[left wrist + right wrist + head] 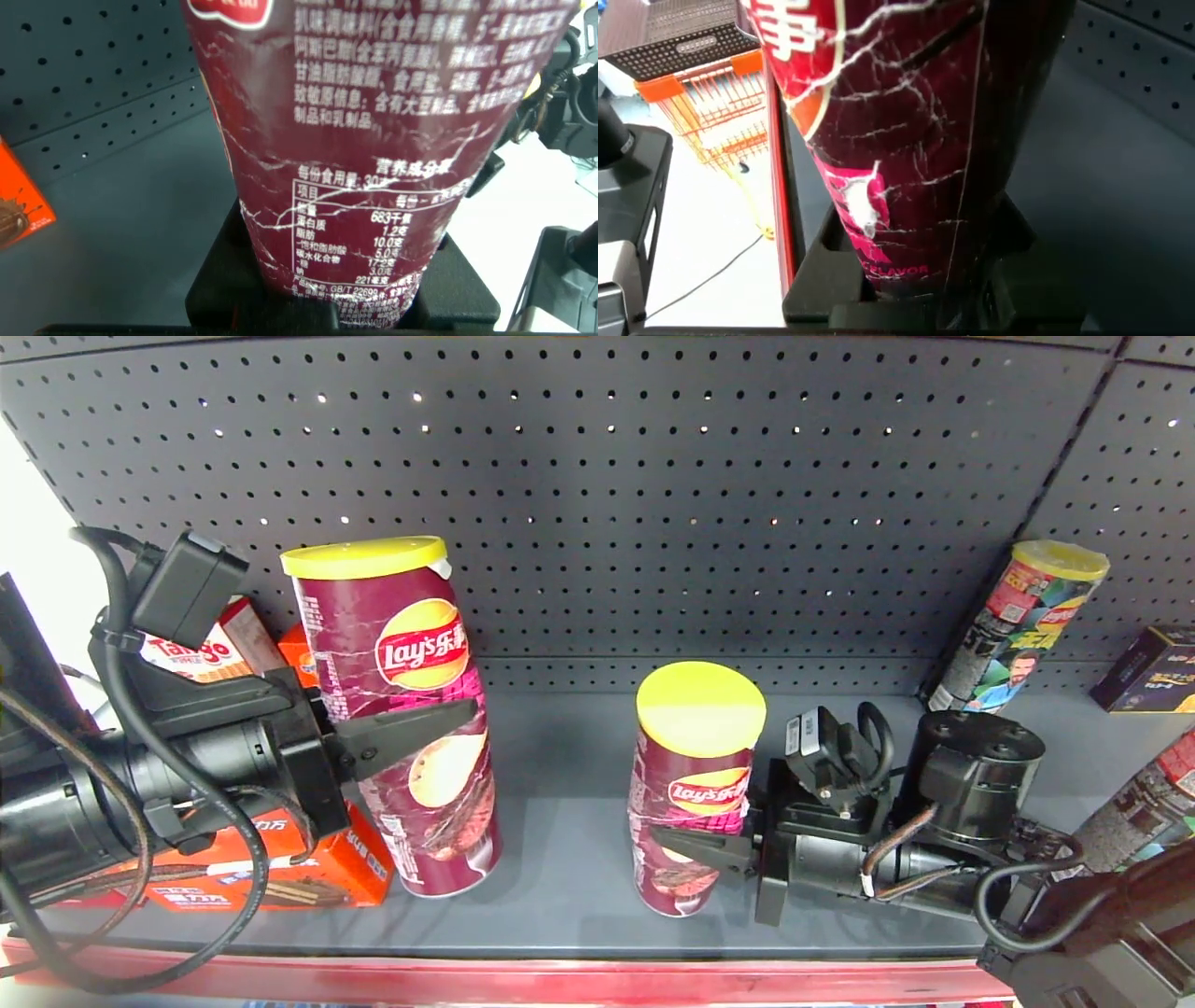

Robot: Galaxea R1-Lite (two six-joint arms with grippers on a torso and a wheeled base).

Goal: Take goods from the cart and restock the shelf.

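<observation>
Two maroon chip cans with yellow lids stand on the grey shelf (569, 887). My left gripper (420, 737) is shut on the taller-looking left can (401, 709) around its middle; one finger crosses its front, the other is hidden behind. This can (364, 159) leans slightly, and I cannot tell if its base touches the shelf. My right gripper (693, 835) is shut on the lower half of the right can (695, 784), which stands upright near the shelf's middle. From the right wrist, that can (896, 159) sits between the jaws.
Orange boxes (280, 882) and a red-white box (201, 649) lie behind the left arm. A yellow-lidded can (1018, 625) leans at the back right beside a dark box (1148, 667). The pegboard (597, 476) backs the shelf, with a red lip (523, 980) in front. An orange cart (710, 103) stands behind.
</observation>
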